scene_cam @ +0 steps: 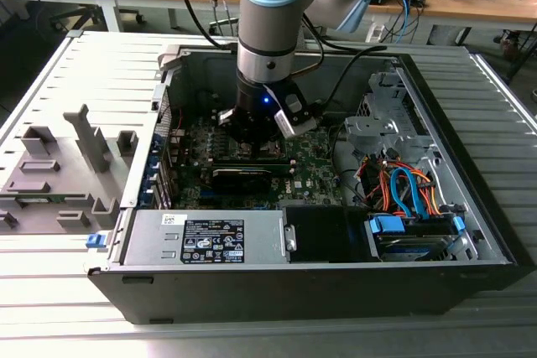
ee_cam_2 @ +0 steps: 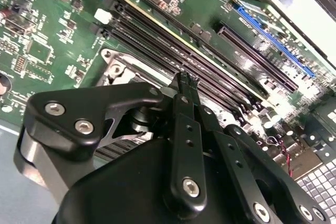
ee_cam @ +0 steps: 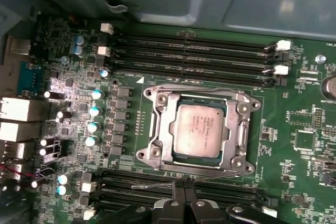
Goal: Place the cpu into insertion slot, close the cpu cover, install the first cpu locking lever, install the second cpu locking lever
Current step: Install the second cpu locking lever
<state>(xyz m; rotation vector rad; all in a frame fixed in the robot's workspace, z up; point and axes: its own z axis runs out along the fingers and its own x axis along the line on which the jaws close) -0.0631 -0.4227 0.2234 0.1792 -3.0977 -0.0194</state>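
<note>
A: Where is the chip?

B: In the first wrist view the cpu (ee_cam: 199, 130) lies flat in the insertion slot (ee_cam: 176, 153), its pale metal face up. The cpu cover (ee_cam: 157, 129) lies down around it as a silvery frame, with the chip showing through its square window.

A: And the arm?

B: In the exterior view it reaches down into the open computer case (scene_cam: 470, 241), which lies on the slatted worktop (scene_cam: 75, 308). The end effector (scene_cam: 252, 142) hangs low over the green motherboard (scene_cam: 306, 175), near the black graphics card (scene_cam: 242, 175).

A: Are its fingers apart?

B: No. In both wrist views the end effector (ee_cam: 181, 184) (ee_cam_2: 187, 77) has its two black fingertips (ee_cam: 177, 184) (ee_cam_2: 183, 78) pressed together, with nothing visible between them. They sit over the long dark memory slots (ee_cam: 157, 190) just beside the socket's edge, next to a thin metal lever (ee_cam: 152, 185) lying along that side. I cannot tell whether the tips touch it.

A: Anything else on the worktop?

B: A grey fixture with upright blocks (scene_cam: 63, 165), toward the exterior view's left.
</note>
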